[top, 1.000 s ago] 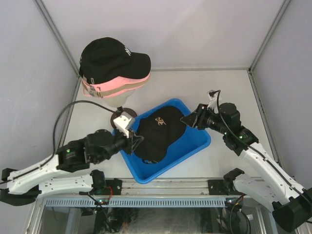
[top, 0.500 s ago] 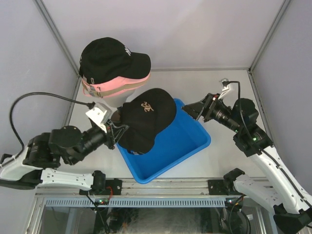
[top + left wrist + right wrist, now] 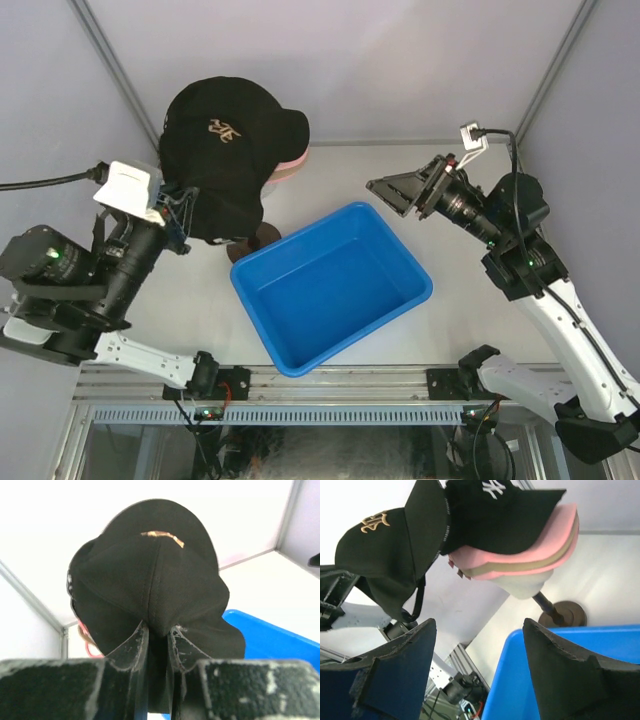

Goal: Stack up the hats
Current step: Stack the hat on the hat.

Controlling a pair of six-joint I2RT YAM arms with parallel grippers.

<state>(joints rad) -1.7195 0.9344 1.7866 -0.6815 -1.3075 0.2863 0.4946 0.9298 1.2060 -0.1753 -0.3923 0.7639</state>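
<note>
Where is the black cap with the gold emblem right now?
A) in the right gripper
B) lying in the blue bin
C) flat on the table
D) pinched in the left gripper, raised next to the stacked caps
D: the left gripper is shut on the black cap with the gold emblem, held up next to the stacked caps.

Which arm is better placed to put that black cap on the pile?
Left. The left gripper holds the black cap right by the stack; the right gripper is open, empty and farther off.
</note>
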